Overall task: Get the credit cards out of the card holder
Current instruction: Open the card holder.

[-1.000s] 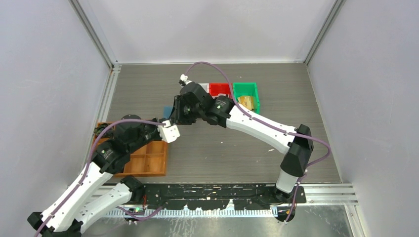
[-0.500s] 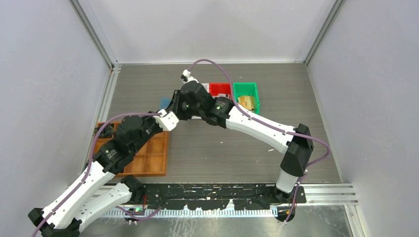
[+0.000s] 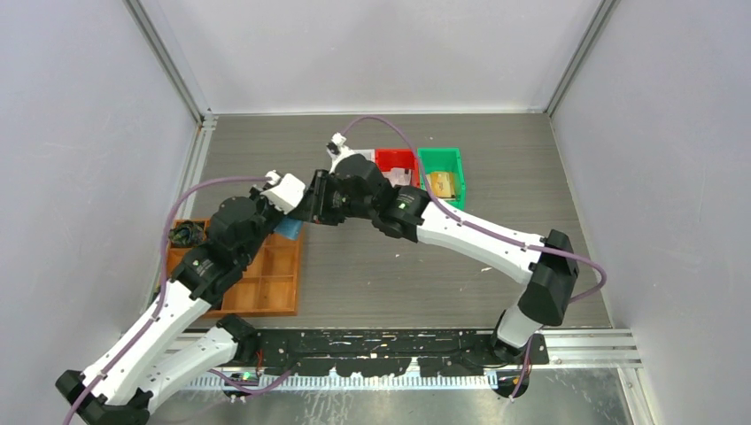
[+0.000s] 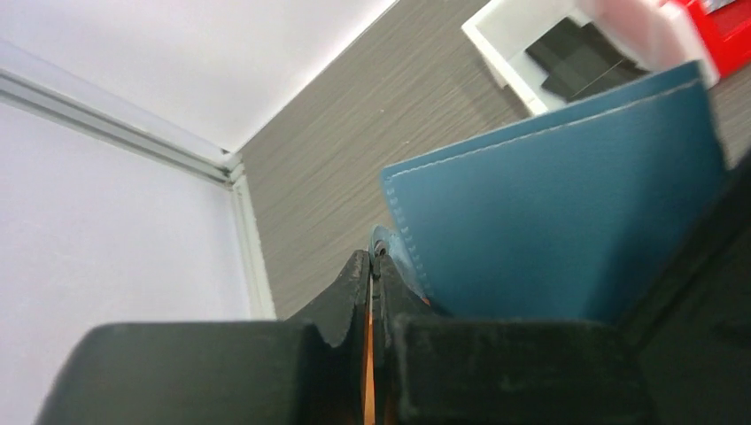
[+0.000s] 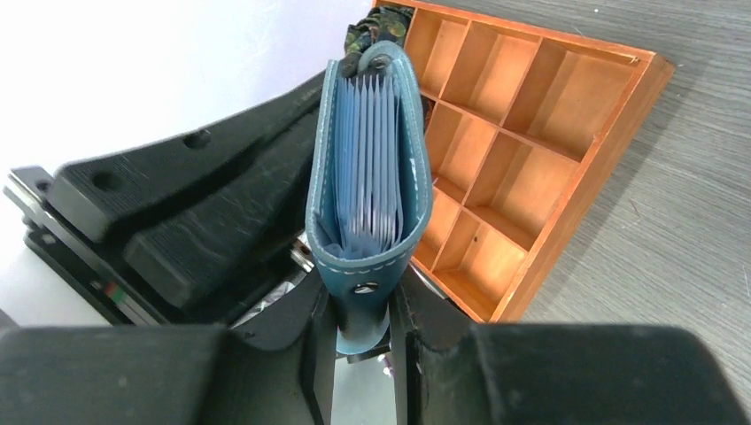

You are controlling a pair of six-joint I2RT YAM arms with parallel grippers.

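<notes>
Above the bench [image 3: 398, 266] near the tray [image 5: 567, 80], the holder [image 5: 367, 177] hung between the right claw [image 5: 361, 328], clamped on its lower end, and the left claw [image 4: 374, 266], pinched shut on its tab, a thin hold that might slip under pull before any cards came out.

Teal-blue card holder [image 4: 567, 221], orange-brown tray [image 5: 580, 88]

Two arms converge at mid-table, grippers tip to tip.
Left arm [image 3: 190, 283] stretches toward 1 o'clock, right arm [image 3: 478, 243] toward 10 o'clock; left gripper [image 4: 372, 266] pinches the card holder [image 4: 567, 221] edge, right gripper [image 5: 361, 305] clamps its opposite end.
</notes>
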